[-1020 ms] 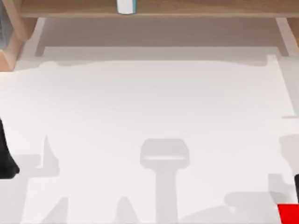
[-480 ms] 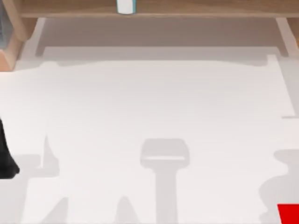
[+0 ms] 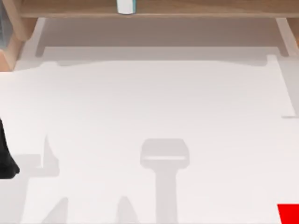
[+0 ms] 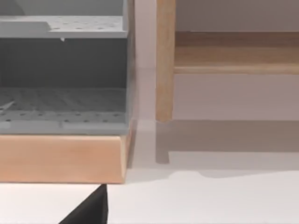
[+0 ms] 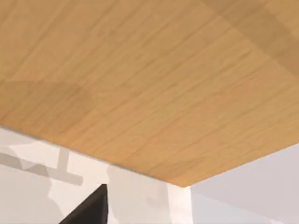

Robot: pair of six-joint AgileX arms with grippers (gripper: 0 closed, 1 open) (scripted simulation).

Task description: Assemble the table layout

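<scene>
- The table (image 3: 154,102), a broad matte white surface, is spreading across nearly the whole top view, with grey shadows lying on its near half.
- A light wooden shelf frame (image 3: 196,8) is running along the table's far edge; a small white and teal container (image 3: 125,6) is standing on it, a little left of the middle.
- A red block (image 3: 289,214) is sitting at the table's near right corner, cut by the picture's edge.
- The left arm (image 3: 5,156) is showing as a dark shape at the table's left edge, parked; its hand: cannot tell whether open or closed, nor whether it is holding anything.
- Left wrist view: the camera is facing a grey perforated rack (image 4: 63,74) sitting on a wooden base (image 4: 63,158), beside a wooden upright (image 4: 165,60) of the shelf frame; the white table is lying below them.
- Right wrist view: a wooden board (image 5: 149,79) is hanging overhead, with the table below it; the right hand's opening: cannot tell.
</scene>
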